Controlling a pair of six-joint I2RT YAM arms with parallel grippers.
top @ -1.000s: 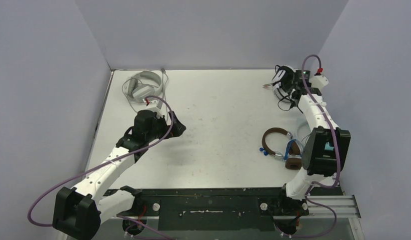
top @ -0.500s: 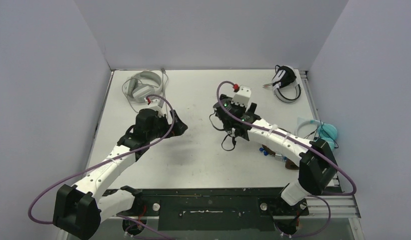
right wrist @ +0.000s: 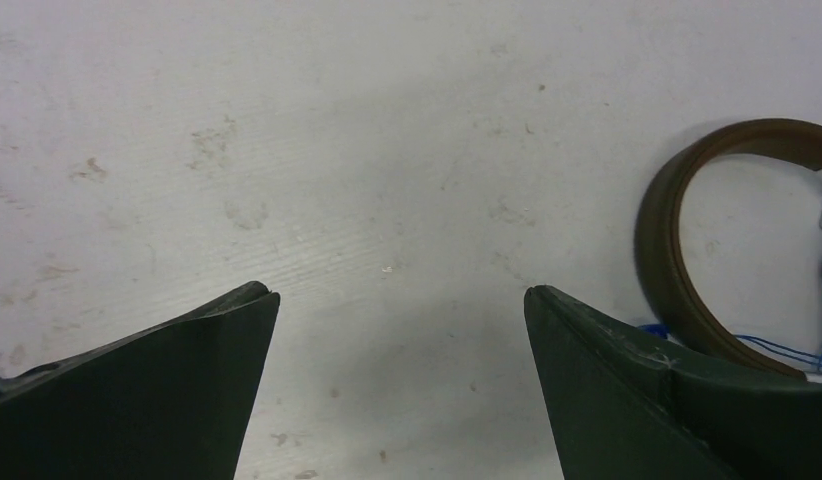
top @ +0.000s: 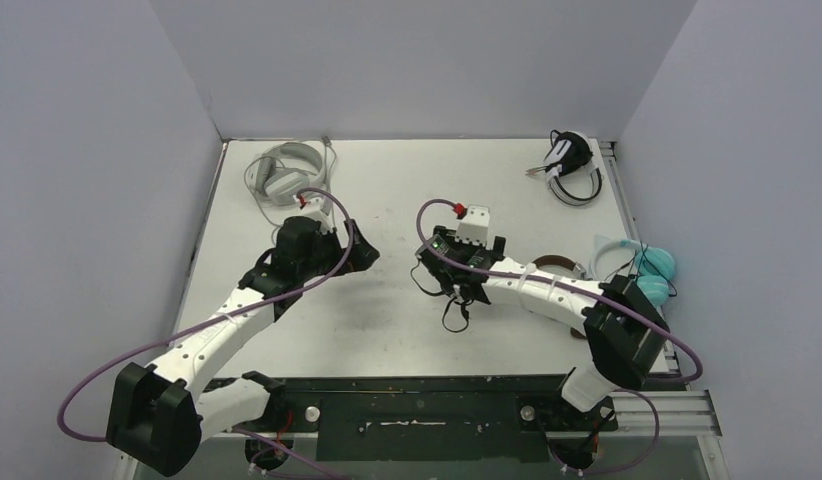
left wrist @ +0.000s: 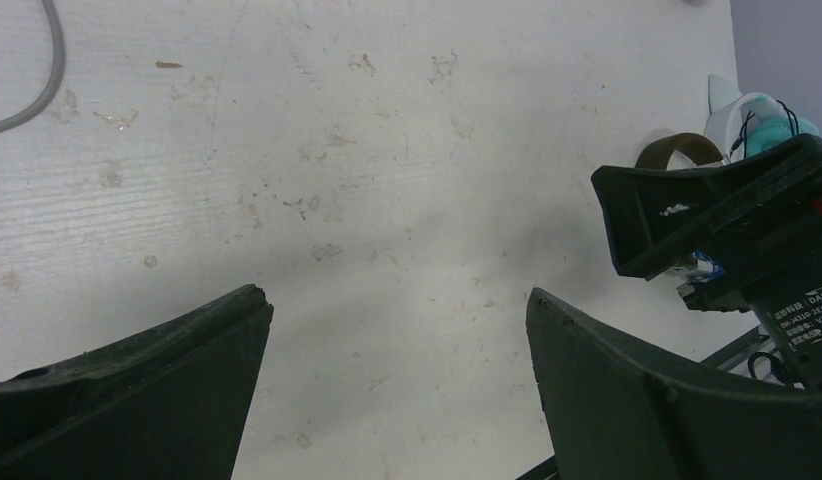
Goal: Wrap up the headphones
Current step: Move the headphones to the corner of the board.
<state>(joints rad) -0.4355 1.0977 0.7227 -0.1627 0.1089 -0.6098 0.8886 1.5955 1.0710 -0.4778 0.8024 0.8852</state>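
Pale grey headphones lie at the back left; their grey cable shows in the left wrist view. Black-and-white headphones lie at the back right. Light teal headphones lie at the right edge. Brown headphones are mostly hidden under my right arm; their band and blue cable show in the right wrist view. My left gripper is open and empty over bare table. My right gripper is open and empty mid-table, left of the brown band.
The two grippers face each other across a short gap mid-table; the right gripper shows in the left wrist view. Grey walls close the table on three sides. A black rail runs along the near edge.
My right arm swung from the black-and-white headphones at the back right to mid-table, uncovering the teal headphones and covering the brown ones. My left gripper shifted slightly right.
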